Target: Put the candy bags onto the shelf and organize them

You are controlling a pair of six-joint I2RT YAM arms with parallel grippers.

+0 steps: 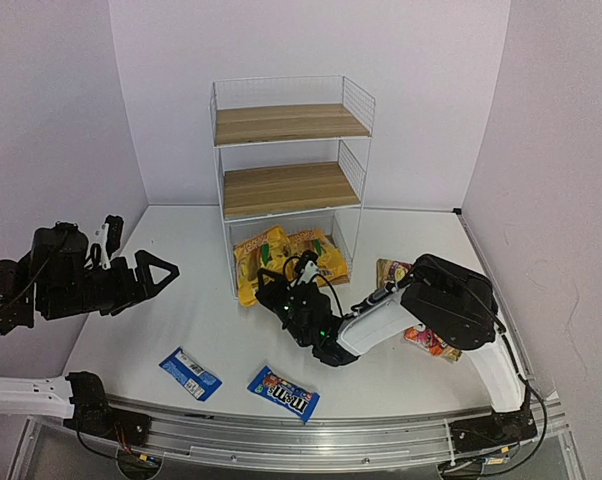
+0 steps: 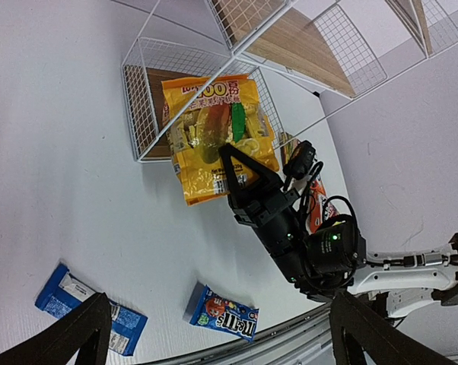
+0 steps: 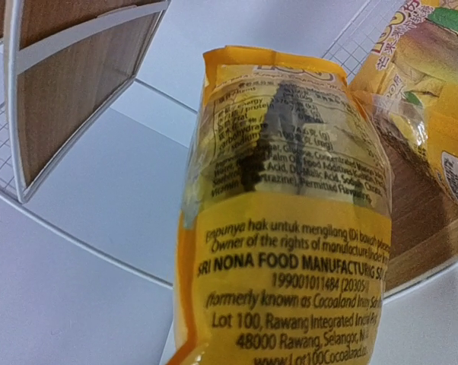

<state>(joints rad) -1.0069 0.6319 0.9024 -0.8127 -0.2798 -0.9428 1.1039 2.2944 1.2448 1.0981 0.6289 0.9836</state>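
Observation:
The shelf [image 1: 286,187] stands at the back centre. Two yellow-orange bags are at its bottom board: one [image 1: 319,254] lies inside, the other [image 1: 253,268] sticks out at the front left. My right gripper [image 1: 271,282] is at this second bag [image 3: 290,251], which fills the right wrist view and hides the fingers; it looks shut on it. Two red-pink bags [image 1: 392,270] [image 1: 431,344] lie right of the shelf. Two blue packets [image 1: 190,373] [image 1: 284,392] lie near the front. My left gripper [image 1: 157,272] is open and empty, raised at the left.
The right arm [image 1: 421,305] stretches across the table's middle, over the red-pink bags. In the left wrist view the left fingers [image 2: 69,334] frame the blue packets [image 2: 223,315] from above. Purple walls close in the sides and back. A metal rail [image 1: 311,440] runs along the front edge.

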